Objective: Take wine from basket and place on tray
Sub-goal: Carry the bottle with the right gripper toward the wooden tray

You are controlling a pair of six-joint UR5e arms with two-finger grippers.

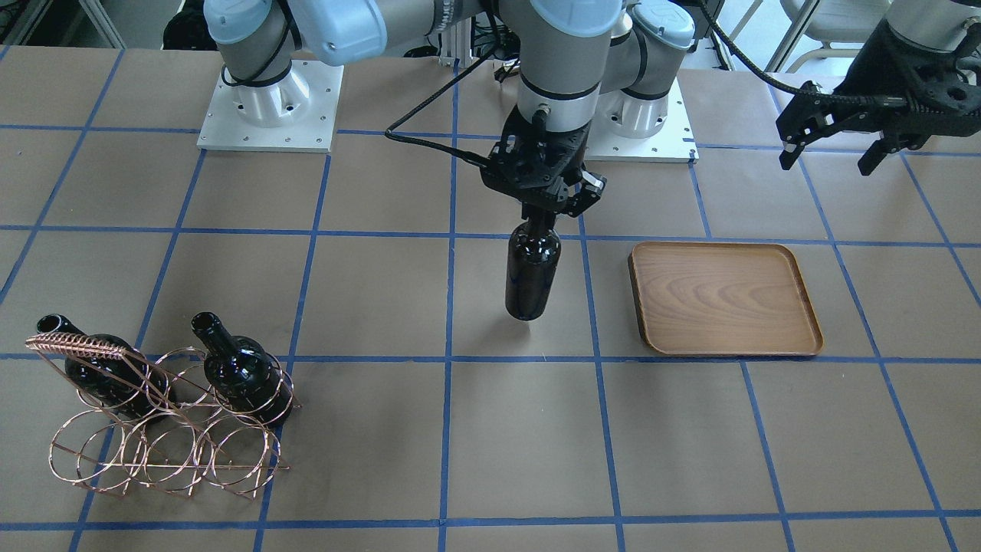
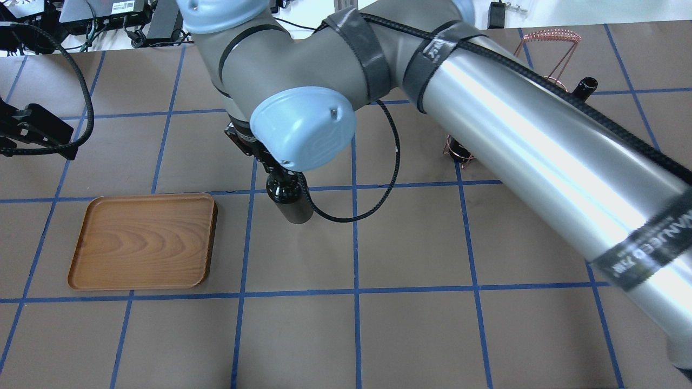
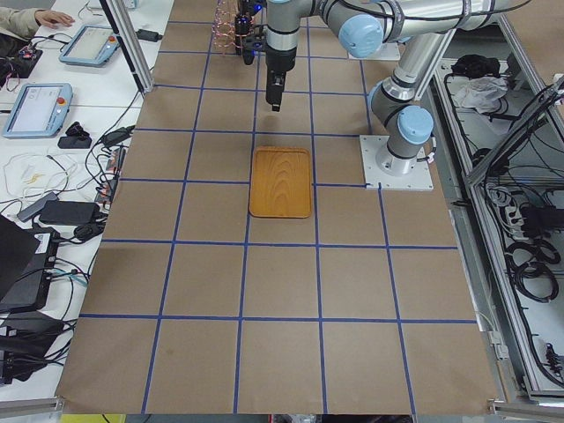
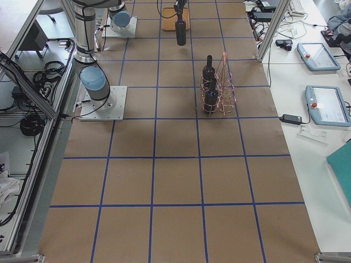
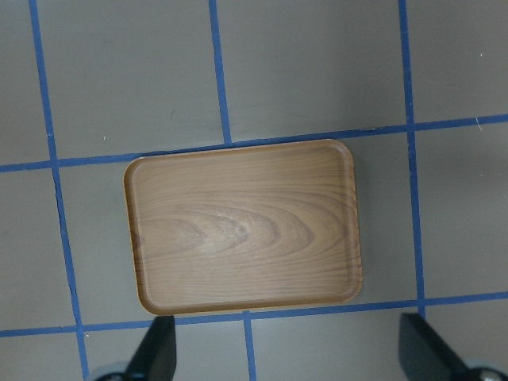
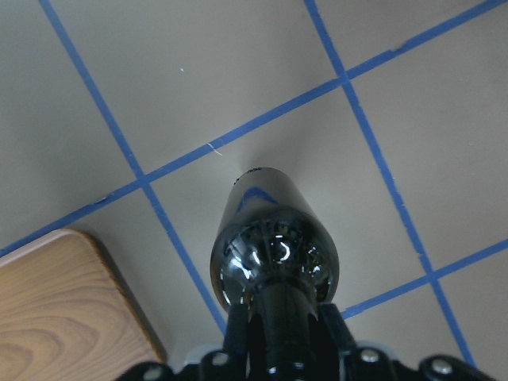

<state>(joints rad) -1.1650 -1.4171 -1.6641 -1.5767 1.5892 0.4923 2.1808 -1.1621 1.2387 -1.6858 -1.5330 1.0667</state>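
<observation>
My right gripper [image 1: 542, 215] is shut on the neck of a dark glossy wine bottle [image 1: 529, 276] and holds it upright just above the table, between the basket and the tray. The bottle hangs below the right wrist camera [image 6: 274, 246] and shows in the overhead view [image 2: 289, 202]. The empty wooden tray [image 1: 724, 299] lies beside it, its corner in the right wrist view [image 6: 55, 309]. The copper wire basket [image 1: 161, 429] holds two more bottles [image 1: 241, 376]. My left gripper [image 1: 831, 157] is open and empty, high above the tray [image 5: 242, 226].
The table is brown paper with a blue tape grid. The arm base plates [image 1: 268, 115] stand at the robot's edge. The right arm's long forearm [image 2: 540, 162] spans the overhead view and hides most of the basket [image 2: 549, 38].
</observation>
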